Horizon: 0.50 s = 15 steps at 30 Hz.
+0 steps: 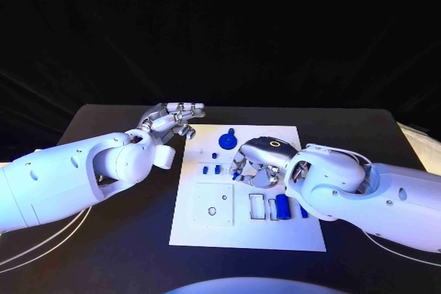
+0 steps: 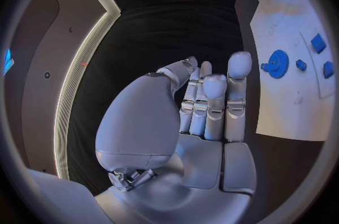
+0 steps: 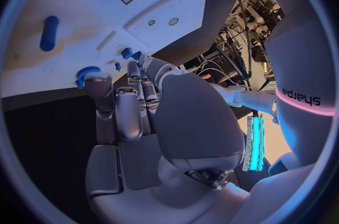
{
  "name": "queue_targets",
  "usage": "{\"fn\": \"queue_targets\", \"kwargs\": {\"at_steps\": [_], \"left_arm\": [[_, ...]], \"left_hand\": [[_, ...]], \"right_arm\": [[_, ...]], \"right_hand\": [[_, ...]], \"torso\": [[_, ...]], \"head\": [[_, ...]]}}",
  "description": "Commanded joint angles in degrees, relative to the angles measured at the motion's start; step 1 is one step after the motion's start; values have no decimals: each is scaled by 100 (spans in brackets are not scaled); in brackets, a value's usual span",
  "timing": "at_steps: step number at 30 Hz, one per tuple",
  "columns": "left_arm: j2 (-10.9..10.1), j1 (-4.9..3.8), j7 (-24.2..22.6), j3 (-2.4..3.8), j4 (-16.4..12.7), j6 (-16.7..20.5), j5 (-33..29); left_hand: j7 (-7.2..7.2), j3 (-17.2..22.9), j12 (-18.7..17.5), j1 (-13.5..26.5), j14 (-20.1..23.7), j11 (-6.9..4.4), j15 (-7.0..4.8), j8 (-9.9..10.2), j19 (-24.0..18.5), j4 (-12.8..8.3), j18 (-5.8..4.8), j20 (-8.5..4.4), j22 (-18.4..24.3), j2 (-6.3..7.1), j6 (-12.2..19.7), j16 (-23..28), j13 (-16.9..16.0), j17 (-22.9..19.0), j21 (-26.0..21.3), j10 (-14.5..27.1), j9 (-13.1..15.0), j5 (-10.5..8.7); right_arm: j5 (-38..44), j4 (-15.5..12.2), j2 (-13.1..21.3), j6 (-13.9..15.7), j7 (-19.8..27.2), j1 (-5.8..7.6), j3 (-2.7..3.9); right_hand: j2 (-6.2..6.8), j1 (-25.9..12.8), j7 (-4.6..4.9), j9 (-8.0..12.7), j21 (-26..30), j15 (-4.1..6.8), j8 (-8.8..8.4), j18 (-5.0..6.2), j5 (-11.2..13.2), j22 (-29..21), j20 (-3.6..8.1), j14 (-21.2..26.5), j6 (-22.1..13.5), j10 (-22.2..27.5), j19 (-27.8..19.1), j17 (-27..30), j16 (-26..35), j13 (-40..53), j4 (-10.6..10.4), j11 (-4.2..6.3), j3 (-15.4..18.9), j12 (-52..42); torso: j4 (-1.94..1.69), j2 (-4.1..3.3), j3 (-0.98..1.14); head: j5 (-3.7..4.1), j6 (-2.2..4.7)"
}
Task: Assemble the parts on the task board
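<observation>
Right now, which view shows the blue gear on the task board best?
The left wrist view: the blue gear lies unobstructed on the task board, teeth visible. The head view shows it small, beside the right hand. The right wrist view catches it partly behind a finger.

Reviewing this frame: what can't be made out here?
- Head view: the right hand covers the task board beneath it, hiding any parts there.
- Right wrist view: the palm hides whether its fingers touch anything.
- Left wrist view: the blue gear is too small to read its seating.
</observation>
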<state>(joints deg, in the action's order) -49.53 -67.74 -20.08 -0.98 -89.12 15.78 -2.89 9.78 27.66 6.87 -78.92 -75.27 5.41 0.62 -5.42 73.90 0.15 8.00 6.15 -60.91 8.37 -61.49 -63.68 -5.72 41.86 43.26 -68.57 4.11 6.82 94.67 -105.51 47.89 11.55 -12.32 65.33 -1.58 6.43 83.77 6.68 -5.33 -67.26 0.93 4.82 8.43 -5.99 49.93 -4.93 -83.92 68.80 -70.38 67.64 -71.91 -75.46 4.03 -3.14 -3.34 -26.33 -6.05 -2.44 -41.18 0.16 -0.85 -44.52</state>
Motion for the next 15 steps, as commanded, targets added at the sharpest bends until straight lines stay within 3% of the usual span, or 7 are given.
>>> {"fn": "queue_targets", "kwargs": {"at_steps": [1,8,15], "left_arm": [[14,1,-19,3,-24,-116,-51],[22,1,-15,3,-38,-136,-52],[32,2,-13,3,-33,-147,-52]], "left_hand": [[-1,-28,39,43,43,-5,-17,-7,-42,-8,94,0,9,-4,41,16,-6,-9,-38,29,-8,-8],[-1,-28,39,43,43,-5,-17,-7,-42,-8,94,0,9,-4,41,16,-6,-9,-38,29,-8,-8],[-1,-28,39,43,43,-5,-17,-7,-42,-8,94,0,9,-4,41,16,-6,-9,-38,29,-8,-8]], "right_arm": [[-69,136,-124,-91,160,-115,-4],[-46,410,-407,-164,225,-312,-17],[26,554,-547,-194,220,-383,-23]], "right_hand": [[-12,-21,45,-4,-27,8,-18,-62,-35,-5,-5,-293,7,6,18,-5,-33,2,39,-23,-9,22],[-18,-19,51,-5,-29,4,-23,-62,-53,-4,-7,-294,2,7,17,-9,-38,-2,52,-28,-16,31],[-20,-19,53,-5,-28,3,-25,-61,-59,-7,-8,-294,0,7,15,-14,-42,-4,56,-29,-18,34]], "torso": [[-3,-7,-2],[-2,-13,1],[1,-11,3]], "head": [[-44,-19],[-105,-61],[-124,-96]]}}
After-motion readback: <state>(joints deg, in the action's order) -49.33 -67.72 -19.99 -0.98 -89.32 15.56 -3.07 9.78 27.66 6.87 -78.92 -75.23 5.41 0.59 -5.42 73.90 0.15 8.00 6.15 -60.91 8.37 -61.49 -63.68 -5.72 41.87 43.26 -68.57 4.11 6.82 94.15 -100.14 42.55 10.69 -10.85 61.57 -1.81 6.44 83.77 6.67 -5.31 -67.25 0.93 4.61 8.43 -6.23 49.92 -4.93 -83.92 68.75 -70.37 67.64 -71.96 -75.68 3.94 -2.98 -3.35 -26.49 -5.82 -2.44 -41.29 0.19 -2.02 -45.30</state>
